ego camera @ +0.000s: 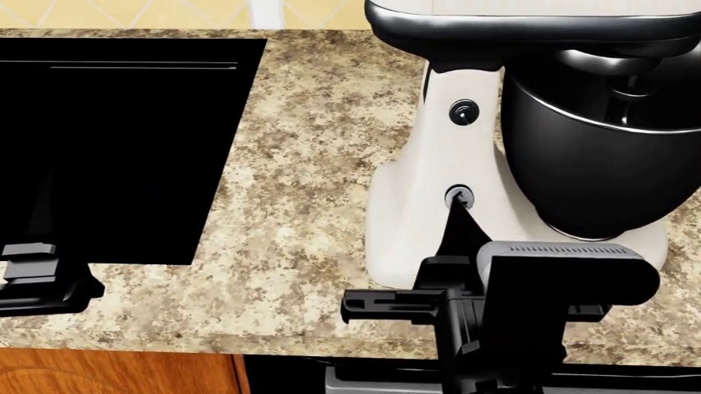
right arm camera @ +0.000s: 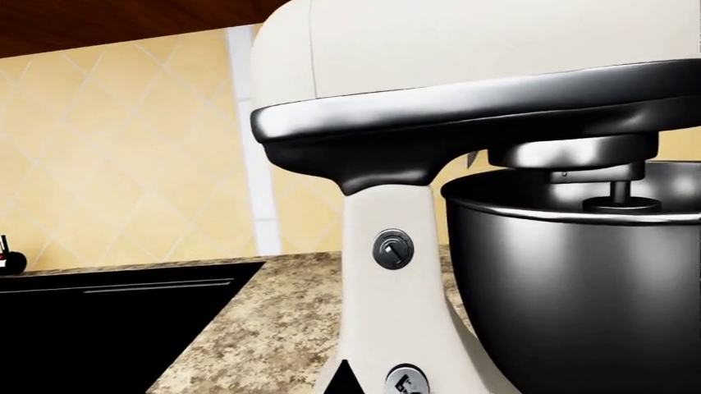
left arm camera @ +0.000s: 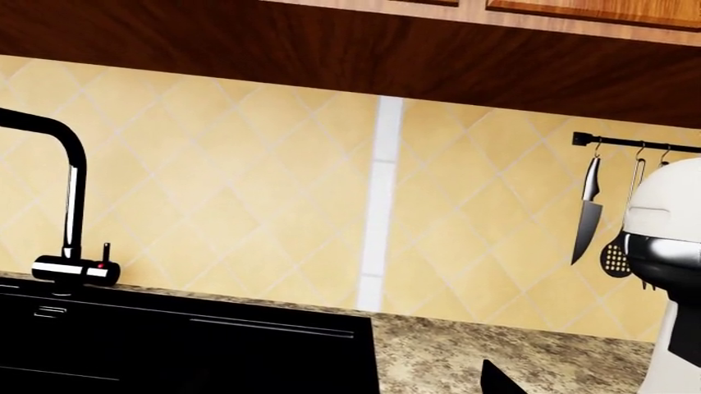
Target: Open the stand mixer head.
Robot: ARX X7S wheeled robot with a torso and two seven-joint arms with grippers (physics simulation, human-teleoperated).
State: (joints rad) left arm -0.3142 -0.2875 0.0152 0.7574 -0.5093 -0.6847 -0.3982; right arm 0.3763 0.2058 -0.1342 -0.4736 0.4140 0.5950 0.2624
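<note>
The stand mixer head (ego camera: 526, 25) lies level across the top of the white column (ego camera: 422, 164), off-white above and glossy black beneath, over the black bowl (ego camera: 592, 156). It fills the right wrist view (right arm camera: 471, 66), and its end shows in the left wrist view (left arm camera: 671, 205). My right gripper (ego camera: 457, 212) looks shut and holds nothing. Its tip sits at the column's lower knob (ego camera: 459, 195) and shows beside that knob in its wrist view (right arm camera: 348, 379). My left gripper (ego camera: 33, 279) is at the front edge of the black sink (ego camera: 121, 148), far from the mixer. One finger (left arm camera: 498, 382) shows.
A granite counter (ego camera: 307, 189) carries the mixer and sink. A black faucet (left arm camera: 71, 205) stands behind the sink. A knife (left arm camera: 588, 213) and utensils hang on a wall rail (left arm camera: 635, 144). Dark wood cabinets (left arm camera: 328, 49) hang overhead.
</note>
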